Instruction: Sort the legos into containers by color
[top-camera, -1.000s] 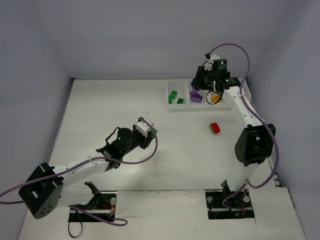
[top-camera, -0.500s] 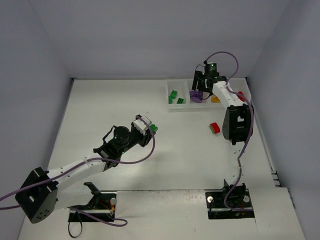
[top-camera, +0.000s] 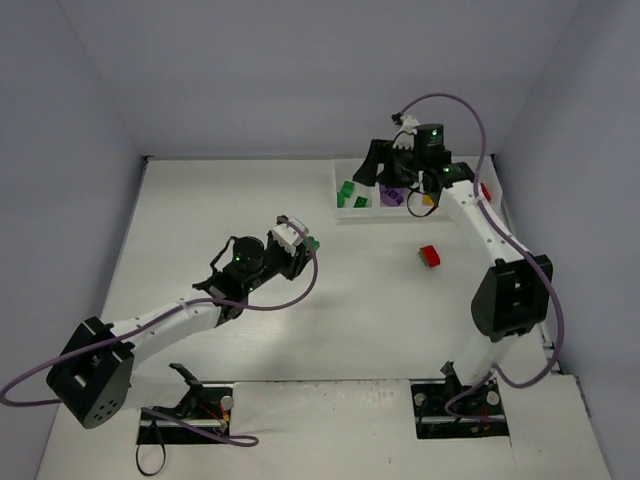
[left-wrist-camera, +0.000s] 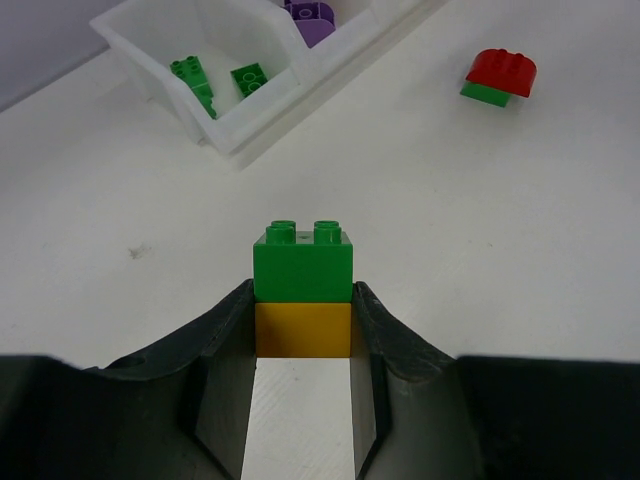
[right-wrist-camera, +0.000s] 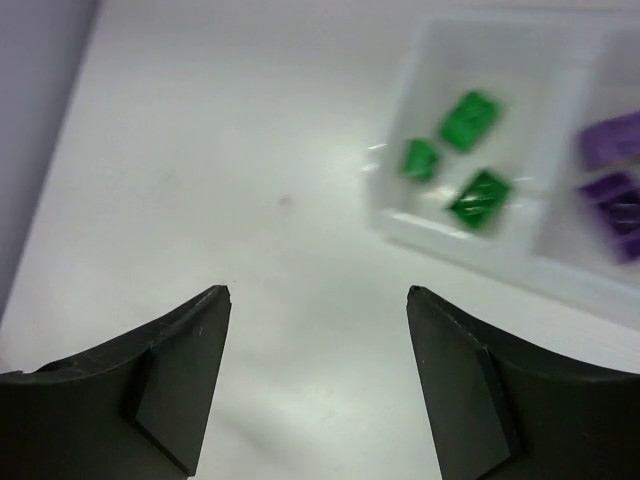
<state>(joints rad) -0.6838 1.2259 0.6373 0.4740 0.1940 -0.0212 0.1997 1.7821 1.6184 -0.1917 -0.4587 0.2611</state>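
Observation:
My left gripper (top-camera: 303, 246) is shut on a clump, a green brick (left-wrist-camera: 302, 262) on an orange-yellow brick (left-wrist-camera: 302, 330), held over the mid table. The jaws press the yellow brick's sides. The white tray (top-camera: 400, 216) stands at the back right, with green bricks (top-camera: 346, 190), purple bricks (top-camera: 391, 196), an orange brick (top-camera: 429, 199) and a red one (top-camera: 485, 190) in separate compartments. My right gripper (top-camera: 368, 172) is open and empty above the tray's left end; its view is blurred and shows green bricks (right-wrist-camera: 470, 118) and purple ones (right-wrist-camera: 615, 140). A red-on-green clump (top-camera: 429, 256) lies on the table.
The left wrist view shows the tray (left-wrist-camera: 250, 130) ahead at the upper left and the red-on-green clump (left-wrist-camera: 500, 75) at the upper right. Purple-grey walls close the table at the back and sides. Purple cables loop off both arms.
My right gripper has swung left along the tray to its green end. My left gripper has moved a little farther out and up with the clump still in it.

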